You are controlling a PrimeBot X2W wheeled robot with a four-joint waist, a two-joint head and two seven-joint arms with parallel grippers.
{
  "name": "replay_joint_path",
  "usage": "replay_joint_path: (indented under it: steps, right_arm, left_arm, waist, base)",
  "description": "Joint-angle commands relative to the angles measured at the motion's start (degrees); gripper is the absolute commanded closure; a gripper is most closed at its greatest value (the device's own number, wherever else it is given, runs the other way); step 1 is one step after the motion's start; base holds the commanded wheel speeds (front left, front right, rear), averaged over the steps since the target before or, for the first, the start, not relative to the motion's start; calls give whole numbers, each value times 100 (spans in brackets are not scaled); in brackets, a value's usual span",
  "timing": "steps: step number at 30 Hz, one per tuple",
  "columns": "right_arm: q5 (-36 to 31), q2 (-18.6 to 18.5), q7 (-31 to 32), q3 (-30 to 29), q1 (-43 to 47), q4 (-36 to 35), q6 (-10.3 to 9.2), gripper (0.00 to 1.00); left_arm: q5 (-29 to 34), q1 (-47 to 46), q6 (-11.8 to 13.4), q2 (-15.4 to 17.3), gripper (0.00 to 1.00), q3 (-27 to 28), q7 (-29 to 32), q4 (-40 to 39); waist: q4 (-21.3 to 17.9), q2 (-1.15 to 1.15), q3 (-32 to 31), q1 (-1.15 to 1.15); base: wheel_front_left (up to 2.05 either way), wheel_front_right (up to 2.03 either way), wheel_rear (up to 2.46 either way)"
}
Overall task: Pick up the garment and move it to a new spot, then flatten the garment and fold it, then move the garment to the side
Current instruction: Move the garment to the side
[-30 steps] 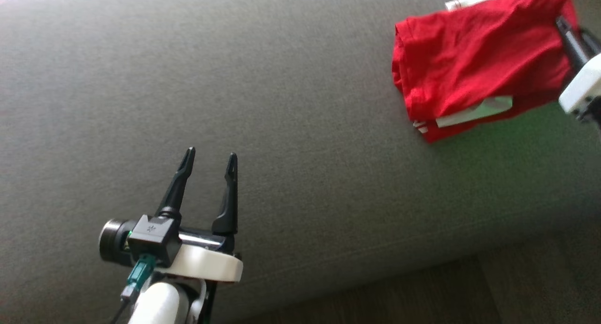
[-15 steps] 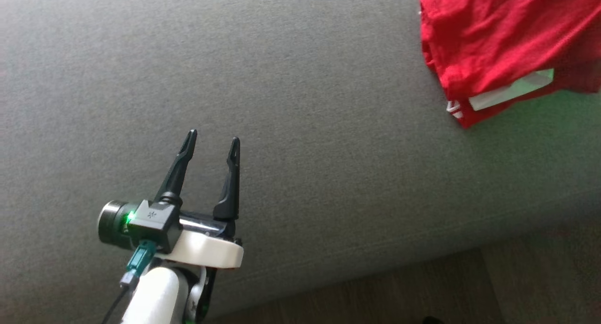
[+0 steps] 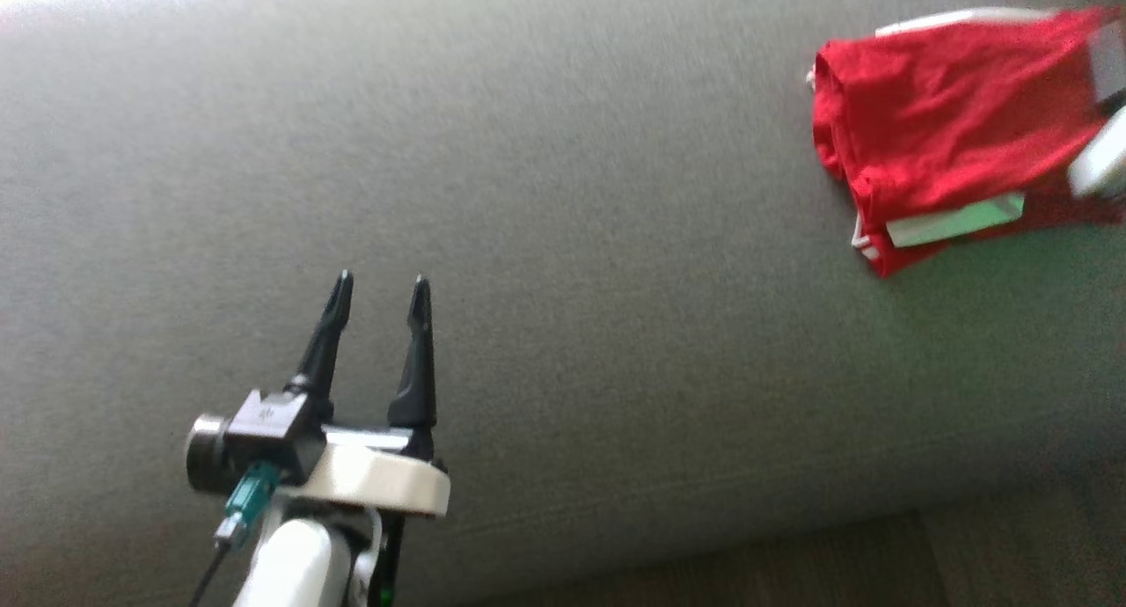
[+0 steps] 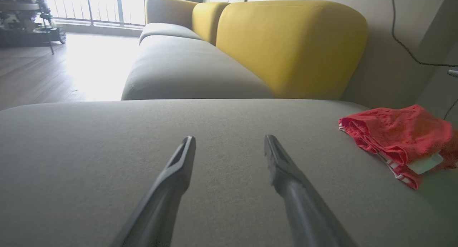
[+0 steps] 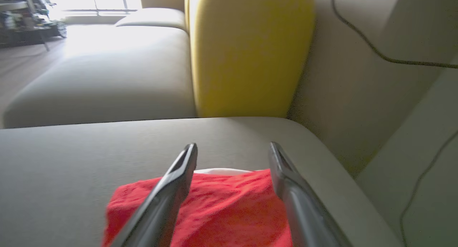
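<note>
Grey woven upholstery covers a broad, flat sofa seat (image 3: 563, 149) that takes up most of the head view, with a strip of dark wood floor (image 3: 792, 563) along its near edge. Behind the seat, in the left wrist view, stands a rounded yellow back cushion (image 4: 286, 43).

A red garment (image 3: 950, 132) lies on the seat at the far right, close to the seat's right end. It looks folded into a compact, layered packet. Its long axis runs roughly left to right across the head view, tilted slightly, with the rounded folded edge facing the robot's left.

The right gripper (image 5: 232, 146) is directly over the garment. Its own wrist view shows its two dark fingers spread apart with red cloth beneath and between them, and nothing pinched. In the head view, the blurred pale part of that arm sits at the garment's right edge.

The left gripper (image 3: 380, 280) hovers at the lower left over bare upholstery, fingers apart and empty. From there the garment lies well away, forward and to the right.

A white label (image 3: 954, 220) pokes out of the garment's near edge, beside thin white stripes (image 3: 866, 246) at the corner.

Judging by this, the garment looks folded and set aside, so the task seems near its end. Any further nudge would fall to the right arm, which is much the nearer and would meet the packet at its right-hand short end.
</note>
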Motion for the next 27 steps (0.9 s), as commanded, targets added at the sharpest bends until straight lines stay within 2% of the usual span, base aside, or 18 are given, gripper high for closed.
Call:
replay_joint_path:
  steps: [1, 8, 12, 15, 18, 24, 27]
  right_arm:
    - [-41, 131, -141, 152, 340, -261, -2, 0]
    - [-254, 862, -688, 502, 1601, -1050, -2, 0]
    - [-379, 1496, -849, 127, 2384, -1576, -2, 0]
    - [-690, 1803, -886, -143, 2963, -2101, -2, 0]
    - [-1089, 1916, -891, -268, 3498, -2867, -2, 0]
    - [-907, 1934, -893, -110, 4448, -4121, -2, 0]
    - [-920, 1935, -893, -104, 4714, -4428, -2, 0]
  left_arm:
    - [-103, 62, 77, -31, 0, 186, -30, -116]
    - [-570, 415, 391, -31, 0, 197, -30, 71]
    - [-678, 582, 426, -31, 0, 142, -30, 242]
    - [-723, 666, 410, -31, 0, 128, -30, 191]
    - [-674, 757, 341, -31, 0, 179, -30, 96]
    - [-324, 989, 240, -31, 0, 428, -30, -181]
    - [-254, 1086, 212, -31, 0, 507, -30, -234]
  waist:
    - [137, 0, -305, 0]
    - [358, 0, -936, 0]
    - [511, 0, -1290, 0]
    - [624, 0, -1458, 0]
    - [713, 0, -1578, 0]
    - [811, 0, -1762, 0]
    - [816, 0, -1807, 0]
  base:
    - [0, 0, 0]
    - [0, 0, 0]
    - [0, 0, 0]
    - [0, 0, 0]
    - [0, 0, 0]
    - [0, 0, 0]
    - [0, 0, 0]
